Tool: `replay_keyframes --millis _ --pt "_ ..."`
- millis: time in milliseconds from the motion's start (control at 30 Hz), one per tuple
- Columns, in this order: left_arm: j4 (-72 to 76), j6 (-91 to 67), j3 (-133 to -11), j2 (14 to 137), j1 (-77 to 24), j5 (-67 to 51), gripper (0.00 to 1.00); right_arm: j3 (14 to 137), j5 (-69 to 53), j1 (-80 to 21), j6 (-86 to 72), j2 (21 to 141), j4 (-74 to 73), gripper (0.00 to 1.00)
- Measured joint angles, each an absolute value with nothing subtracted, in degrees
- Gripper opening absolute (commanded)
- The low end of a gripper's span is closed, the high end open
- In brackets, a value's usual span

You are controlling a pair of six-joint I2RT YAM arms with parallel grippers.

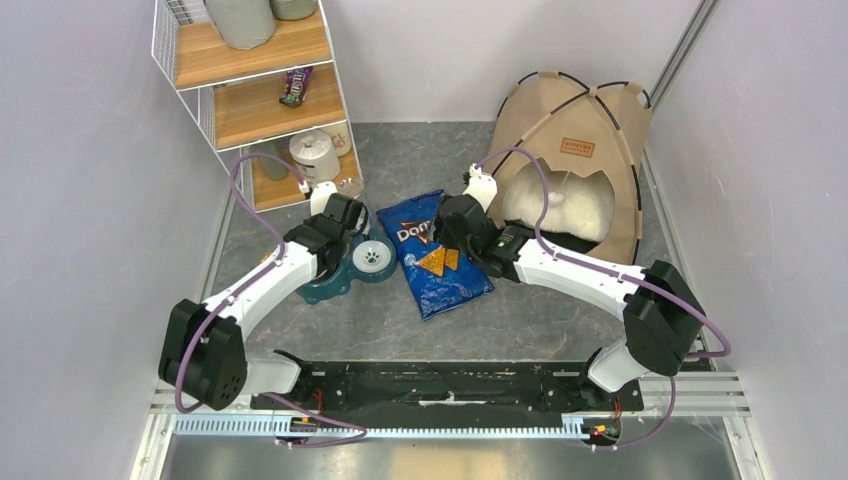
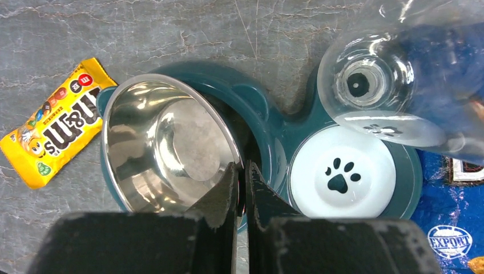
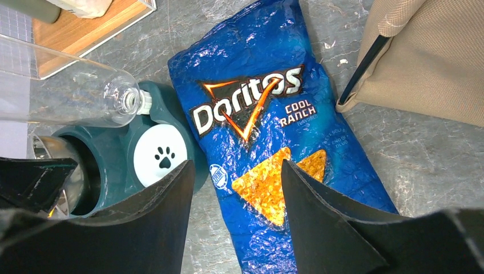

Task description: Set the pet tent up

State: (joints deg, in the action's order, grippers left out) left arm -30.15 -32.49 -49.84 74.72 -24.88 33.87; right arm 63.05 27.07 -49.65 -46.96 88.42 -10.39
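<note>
The pet tent [image 1: 575, 150] stands at the back right as a tan dome with thin black poles and a brown patch label. A fluffy white cushion [image 1: 560, 205] lies in its opening. One tan corner of the tent [image 3: 434, 63] with a black pole shows in the right wrist view. My right gripper [image 1: 452, 225] [image 3: 237, 162] is open over a blue Doritos bag [image 3: 257, 108], left of the tent and holding nothing. My left gripper [image 1: 345, 215] [image 2: 241, 165] is nearly closed on the rim of a steel bowl [image 2: 165, 148].
The steel bowl sits in a teal pet feeder [image 2: 257, 97] beside a white paw-print dish [image 2: 342, 177]. A clear bottle [image 2: 394, 80] tilts over the feeder. A yellow M&M's bag [image 2: 54, 131] lies left of it. A wire-and-wood shelf [image 1: 260, 90] stands at the back left.
</note>
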Motion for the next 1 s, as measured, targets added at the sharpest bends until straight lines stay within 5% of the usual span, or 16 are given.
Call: replay_keyframes --millis 133,300,500,700,1000 --pt "-29.08 -32.49 -49.84 76.82 -24.88 33.80 0.11 63.05 27.07 -49.65 -46.96 88.42 -10.41 0.65" --pt "-28.58 -32.49 -49.82 78.50 -24.88 33.98 0.33 63.05 27.09 -49.63 -46.94 88.42 -10.41 0.65" --pt "-28.56 -32.49 -49.82 78.89 -24.88 33.89 0.45 63.05 27.09 -49.60 -46.94 88.42 -10.44 0.66" --pt "-29.19 -32.45 -49.82 75.57 -24.91 31.99 0.64 63.02 27.03 -49.50 -46.61 87.96 -11.51 0.77" --pt "-34.83 -32.01 -49.93 58.78 -24.88 26.28 0.68 63.00 26.94 -49.25 -40.86 81.67 -18.70 0.91"
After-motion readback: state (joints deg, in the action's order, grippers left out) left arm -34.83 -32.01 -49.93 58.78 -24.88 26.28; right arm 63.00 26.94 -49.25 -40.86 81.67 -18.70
